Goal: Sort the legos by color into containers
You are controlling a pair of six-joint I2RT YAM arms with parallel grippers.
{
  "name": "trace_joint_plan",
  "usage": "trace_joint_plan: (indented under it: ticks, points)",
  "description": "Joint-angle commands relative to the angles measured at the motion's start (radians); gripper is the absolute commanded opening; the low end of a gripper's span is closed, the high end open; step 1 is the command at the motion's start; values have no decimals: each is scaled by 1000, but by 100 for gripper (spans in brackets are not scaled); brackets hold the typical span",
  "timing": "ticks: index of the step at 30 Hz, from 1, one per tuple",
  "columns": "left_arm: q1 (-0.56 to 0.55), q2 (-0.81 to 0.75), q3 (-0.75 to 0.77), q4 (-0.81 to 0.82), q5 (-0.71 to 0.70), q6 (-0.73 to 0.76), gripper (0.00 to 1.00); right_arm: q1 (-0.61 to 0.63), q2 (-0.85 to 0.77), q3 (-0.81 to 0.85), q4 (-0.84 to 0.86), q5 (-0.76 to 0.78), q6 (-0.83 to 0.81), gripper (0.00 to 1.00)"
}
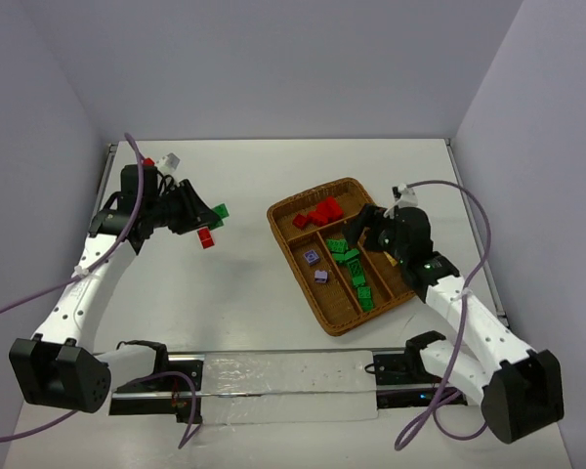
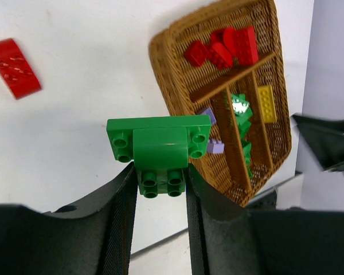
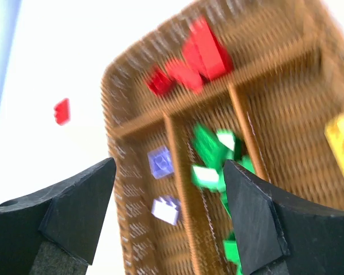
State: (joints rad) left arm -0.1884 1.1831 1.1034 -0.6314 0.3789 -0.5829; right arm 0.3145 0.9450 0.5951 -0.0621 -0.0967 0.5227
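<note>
A brown wicker tray (image 1: 294,256) lies directly beneath and ahead of the right pincer (image 3: 169,166), whose fingers are spread wide with nothing held between them. Seen from that pincer, three long slots run straight away from it and are closed at the far end by a crosswise section (image 2: 171,43), in which a heap of red bricks (image 1: 322,211) is gathered. In the left slot (image 3: 137,189), two pale purple bricks (image 1: 312,256) are set one ahead of the other, apart. The middle slot (image 3: 212,112) is filled along its length with green bricks (image 1: 352,266), some piled. In the right slot (image 3: 286,132), beyond the pincer's right finger, one yellow brick (image 2: 266,104) is laid with its long axis along the slot, studs up. The left pincer (image 2: 159,172), well apart from the tray, is closed on a green clump (image 2: 159,143), which is held above the bench (image 1: 244,176). The clump is gripped by its lower studded piece; its flat plate is carried with the long axis across the pincer, overhanging both fingers, studs turned toward the wrist. A loose red brick (image 1: 207,238) is seen on the bench ahead and left of this pincer, lying at a slant.
</note>
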Motion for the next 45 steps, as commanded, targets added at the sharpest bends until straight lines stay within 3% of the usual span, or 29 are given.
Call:
trace_joint_plan:
  ticks: [1, 5, 6, 9, 11, 14, 20, 28, 34, 38, 42, 44, 45]
  points:
    - [-69, 14, -7, 70, 64, 43, 0, 6, -75, 106, -23, -49, -39, 81]
    - [-140, 20, -35, 140, 101, 34, 0, 37, -2, 219, -12, -309, -28, 80]
    - [-173, 20, -44, 163, 101, 23, 0, 74, 45, 311, -35, -372, -34, 80]
    - [-206, 30, -48, 187, 104, 9, 0, 249, 126, 411, -105, -278, -51, 80]
    - [-219, 34, -45, 196, 98, 6, 0, 290, 161, 421, -42, -238, 6, 78]
    - [-227, 35, -35, 186, 86, 5, 0, 312, 230, 425, 46, -262, 53, 75]
    - [-230, 26, -19, 160, 67, 11, 0, 379, 402, 550, 8, -291, 18, 69]
    - [-235, 14, -16, 148, 66, 15, 0, 408, 505, 584, 58, -310, 32, 63]
    - [-235, 1, -17, 134, 64, 19, 0, 416, 577, 609, 95, -324, 56, 51]
    - [-235, -7, -15, 129, 63, 23, 0, 417, 581, 593, 127, -320, 71, 36]
    - [-235, -2, -8, 123, 64, 28, 0, 419, 572, 587, 128, -303, 69, 17]
    - [-235, 1, -1, 119, 60, 31, 0, 417, 560, 580, 127, -278, 65, 1]
    - [-235, 1, 0, 119, 61, 33, 0, 417, 558, 576, 125, -276, 62, 0]
